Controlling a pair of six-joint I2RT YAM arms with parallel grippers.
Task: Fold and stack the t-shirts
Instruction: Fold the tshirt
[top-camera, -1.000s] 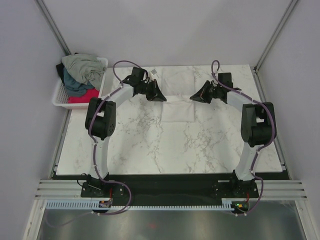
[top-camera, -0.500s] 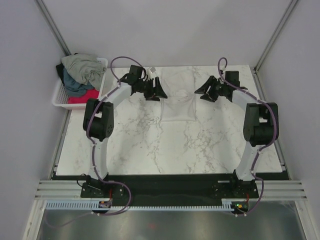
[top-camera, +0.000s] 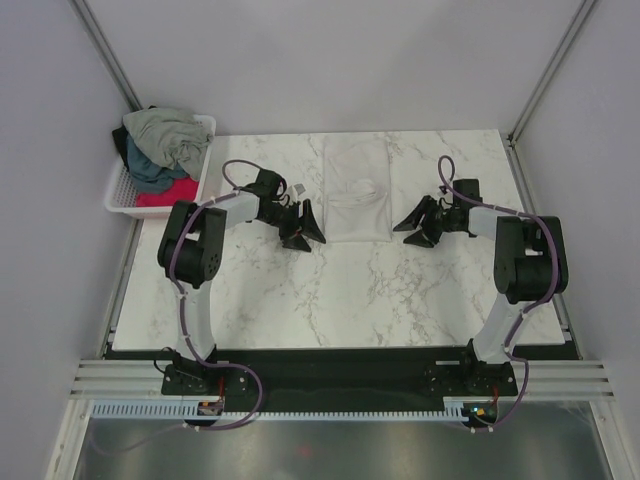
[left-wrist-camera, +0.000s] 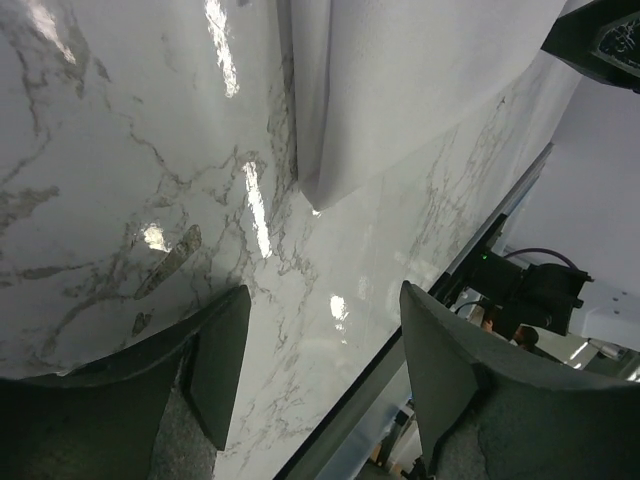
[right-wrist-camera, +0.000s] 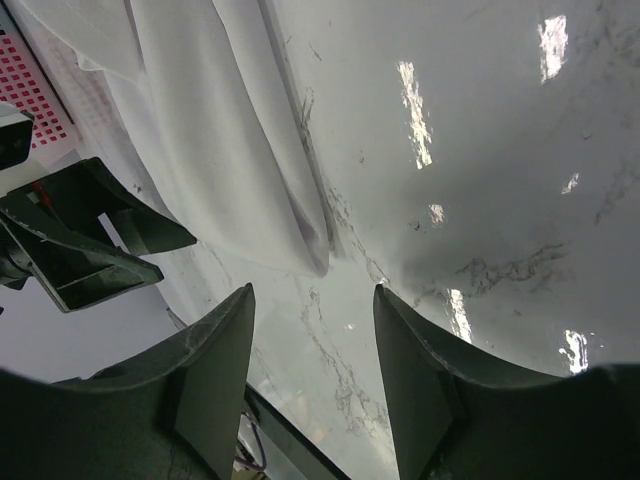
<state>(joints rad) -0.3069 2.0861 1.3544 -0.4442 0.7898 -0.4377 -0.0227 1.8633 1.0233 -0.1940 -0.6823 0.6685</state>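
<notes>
Top external view: the white shirt (top-camera: 357, 195) lies flat on the table (top-camera: 300, 300), folded into a narrow strip that runs from near the back edge toward the arms. Its near edge lies between the two grippers. The left gripper (top-camera: 303, 232) sits low just left of the shirt's near left corner. The right gripper (top-camera: 414, 232) is near the near right corner, a little farther off. Both have their fingers spread apart and hold nothing.

In the left wrist view, the shirt's folded corner rests on the marble ahead of the parted fingers (left-wrist-camera: 225, 350), apart from them. The right wrist view shows the folded edge ahead of its own fingers (right-wrist-camera: 215, 370), which are wide and empty, with the left gripper beyond the cloth.

A grey-green shirt (top-camera: 165, 130), a teal shirt (top-camera: 150, 170) and a red-pink shirt (top-camera: 168, 192) are heaped in the basket (top-camera: 116, 200) beside the table's far left corner, grey-green on top.
</notes>
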